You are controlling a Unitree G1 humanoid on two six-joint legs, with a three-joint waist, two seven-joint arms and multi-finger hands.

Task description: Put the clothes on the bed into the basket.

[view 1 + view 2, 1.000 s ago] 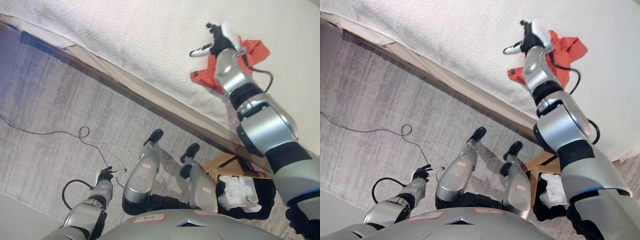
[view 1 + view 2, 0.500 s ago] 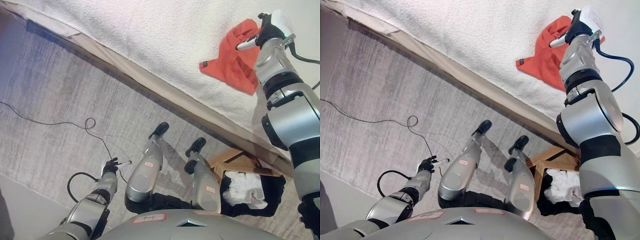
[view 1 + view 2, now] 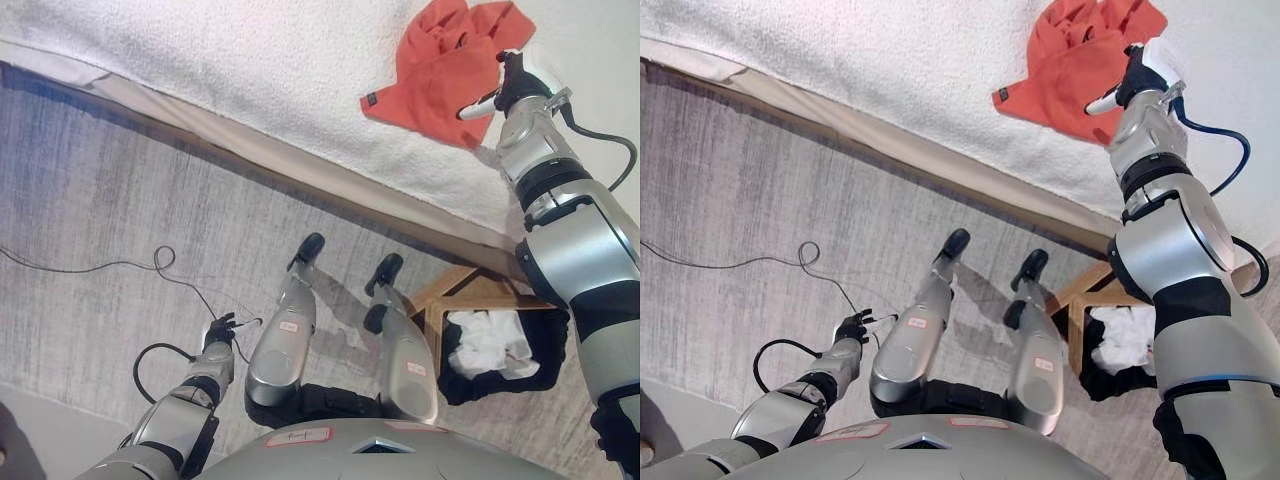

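An orange-red garment (image 3: 440,65) lies crumpled on the white bed (image 3: 250,60) near its edge. My right hand (image 3: 512,85) reaches up to the garment's lower right edge, fingers spread and touching the cloth without gripping it; it also shows in the right eye view (image 3: 1137,80). The basket (image 3: 553,338), with a black liner on a wooden frame, stands on the floor at the lower right and holds white clothes (image 3: 490,345). My left hand (image 3: 218,333) hangs low at the lower left over the floor, relaxed and empty.
The bed's beige edge (image 3: 300,170) runs slantwise across the view. Grey carpet (image 3: 100,200) covers the floor below it. A thin black cord (image 3: 100,265) lies on the carpet at the left.
The view has shifted. My right hand has moved from above the garment's left part across to its right edge. The left hand has stayed idle.
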